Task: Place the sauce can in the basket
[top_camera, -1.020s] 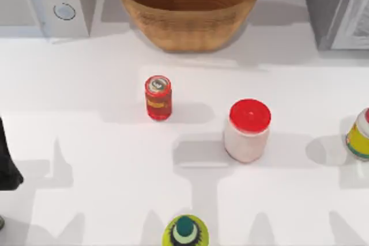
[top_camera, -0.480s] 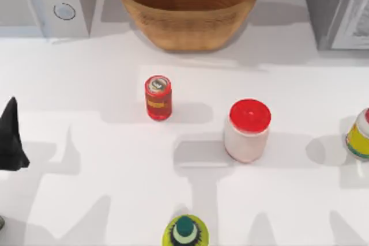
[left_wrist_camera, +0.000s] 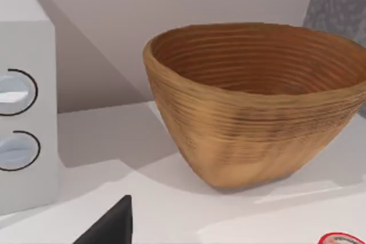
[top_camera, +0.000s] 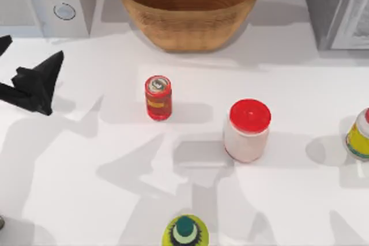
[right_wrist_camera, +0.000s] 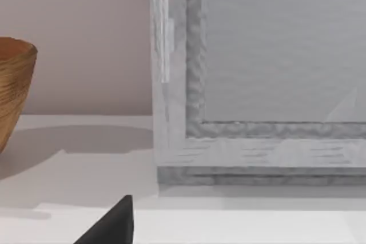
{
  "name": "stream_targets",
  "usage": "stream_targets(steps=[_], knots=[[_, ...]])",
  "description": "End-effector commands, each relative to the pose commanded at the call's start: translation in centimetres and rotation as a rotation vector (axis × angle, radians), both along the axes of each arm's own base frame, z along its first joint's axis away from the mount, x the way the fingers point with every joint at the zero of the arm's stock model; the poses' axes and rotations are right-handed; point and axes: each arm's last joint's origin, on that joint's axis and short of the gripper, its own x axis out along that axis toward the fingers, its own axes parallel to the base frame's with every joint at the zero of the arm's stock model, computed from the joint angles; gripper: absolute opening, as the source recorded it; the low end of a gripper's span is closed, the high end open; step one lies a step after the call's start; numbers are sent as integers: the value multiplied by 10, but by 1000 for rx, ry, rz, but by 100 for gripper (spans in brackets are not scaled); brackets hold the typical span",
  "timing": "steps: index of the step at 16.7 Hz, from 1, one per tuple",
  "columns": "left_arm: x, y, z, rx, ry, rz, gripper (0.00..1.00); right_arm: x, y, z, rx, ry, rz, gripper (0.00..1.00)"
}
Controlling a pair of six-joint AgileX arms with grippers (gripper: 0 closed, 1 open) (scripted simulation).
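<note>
— Left gripper (top_camera: pixel 29 82) hovers over the table's left side, well apart from the sauce can (top_camera: pixel 158 97); how wide its fingers stand, I cannot tell.

— And the can?

— Upright mid-table, nearer than the basket (top_camera: pixel 189 5), left of the red-lidded white jar (top_camera: pixel 248 130).

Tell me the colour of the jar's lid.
Red, on the white cylindrical jar; clearest in the top view.

Colours I log: sauce can (top_camera: pixel 158 97), red with yellow label band and silver top. Basket (top_camera: pixel 188 8), tan-brown, ribbed weave. Jar (top_camera: pixel 247 131), white with red lid. Bottle (top_camera: pixel 185 231), yellow-green with teal cap. Left gripper (top_camera: pixel 36 82), black. Table (top_camera: pixel 86 188), white.
</note>
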Motion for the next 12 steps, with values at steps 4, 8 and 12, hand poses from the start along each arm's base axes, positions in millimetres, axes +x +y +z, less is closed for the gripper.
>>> stream_targets(steps=[4,8,12], knots=[[66,-3,-23,-23,-6,-248,100,0,0,0,0,0,0,100],[122,-12,-73,-30,-51,-504,100,0,0,0,0,0,0,100],[153,-24,-135,-27,-117,-732,100,0,0,0,0,0,0,100]])
